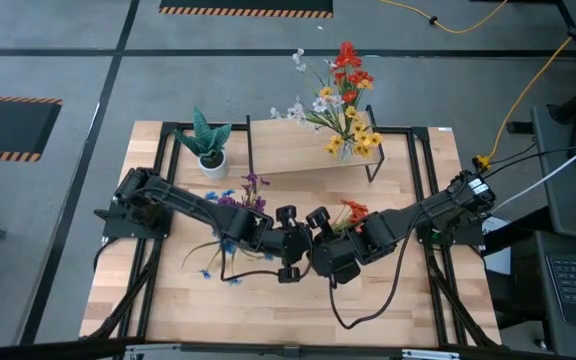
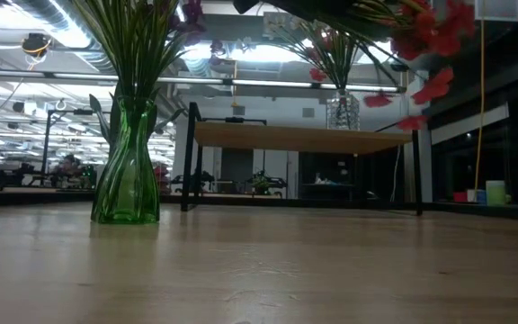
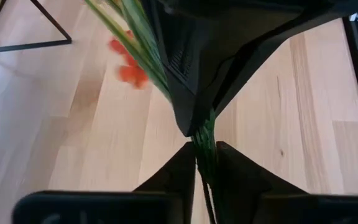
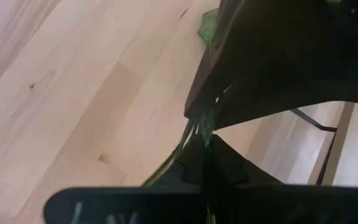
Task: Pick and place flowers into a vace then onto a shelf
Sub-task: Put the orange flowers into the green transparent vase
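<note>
green stems of the orange flowers (image 1: 353,211) pinched by both left gripper (image 3: 205,163) and right gripper (image 4: 204,149); clear vase (image 1: 353,135) already on shelf (image 1: 298,152); green vase (image 2: 128,162) not yet.

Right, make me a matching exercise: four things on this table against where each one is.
Things:
1. green vase
2. clear vase
3. potted plant
4. red-orange sprig

Places:
A. on the shelf
B. pinched by both the left gripper and the right gripper
C. on the tabletop, holding stems
D. on the tabletop, by the shelf's left end

Pairs: 1-C, 2-A, 3-D, 4-B
</note>
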Controlling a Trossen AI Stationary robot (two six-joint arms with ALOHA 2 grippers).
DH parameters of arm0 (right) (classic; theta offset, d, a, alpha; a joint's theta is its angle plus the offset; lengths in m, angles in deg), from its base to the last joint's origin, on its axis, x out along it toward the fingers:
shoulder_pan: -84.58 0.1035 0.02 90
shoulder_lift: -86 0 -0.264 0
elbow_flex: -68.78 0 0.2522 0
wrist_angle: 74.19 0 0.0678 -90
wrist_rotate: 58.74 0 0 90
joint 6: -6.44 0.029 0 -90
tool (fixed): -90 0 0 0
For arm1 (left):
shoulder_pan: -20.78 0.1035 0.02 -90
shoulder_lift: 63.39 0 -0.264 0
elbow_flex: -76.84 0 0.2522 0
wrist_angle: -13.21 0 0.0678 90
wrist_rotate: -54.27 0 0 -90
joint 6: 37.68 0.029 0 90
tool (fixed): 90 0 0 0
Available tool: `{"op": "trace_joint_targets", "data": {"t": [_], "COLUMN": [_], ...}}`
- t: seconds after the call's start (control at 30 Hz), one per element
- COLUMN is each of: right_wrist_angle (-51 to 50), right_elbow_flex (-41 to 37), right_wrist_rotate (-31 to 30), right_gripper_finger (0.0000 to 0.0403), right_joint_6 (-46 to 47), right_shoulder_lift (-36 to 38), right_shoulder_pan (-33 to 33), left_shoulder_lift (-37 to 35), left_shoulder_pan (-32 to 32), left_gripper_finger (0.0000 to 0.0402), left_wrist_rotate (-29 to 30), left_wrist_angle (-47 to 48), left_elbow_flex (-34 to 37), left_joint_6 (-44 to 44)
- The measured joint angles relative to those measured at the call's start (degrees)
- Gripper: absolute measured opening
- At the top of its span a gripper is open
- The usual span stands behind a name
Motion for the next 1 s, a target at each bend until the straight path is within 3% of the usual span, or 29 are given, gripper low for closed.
{"op": "trace_joint_targets", "data": {"t": [0.23, 0.37, 0.77, 1.0], "right_wrist_angle": [-0.02, -0.01, 0.92, -1.31], "right_elbow_flex": [0.0, 0.0, 0.13, 0.13], "right_wrist_rotate": [0.22, 0.22, 0.42, -0.09], "right_gripper_finger": [0.0002, 0.0015, 0.0154, 0.0185], "right_joint_6": [0.31, 0.26, 0.65, 3.18], "right_shoulder_lift": [0.0, 0.0, 2.96, 9.14], "right_shoulder_pan": [0.0, 0.0, 1.35, 4.41], "left_shoulder_lift": [0.0, 0.0, 0.07, 0.07], "left_shoulder_pan": [0.46, 0.46, 0.57, 0.52], "left_gripper_finger": [0.0012, 0.0011, 0.0004, 0.0004], "left_wrist_rotate": [-0.92, -0.89, -0.35, -0.43], "left_wrist_angle": [0.09, 0.09, 0.17, -2.37], "left_elbow_flex": [0.0, 0.0, 0.04, 0.04], "left_joint_6": [1.64, 1.11, -0.16, -0.13]}}
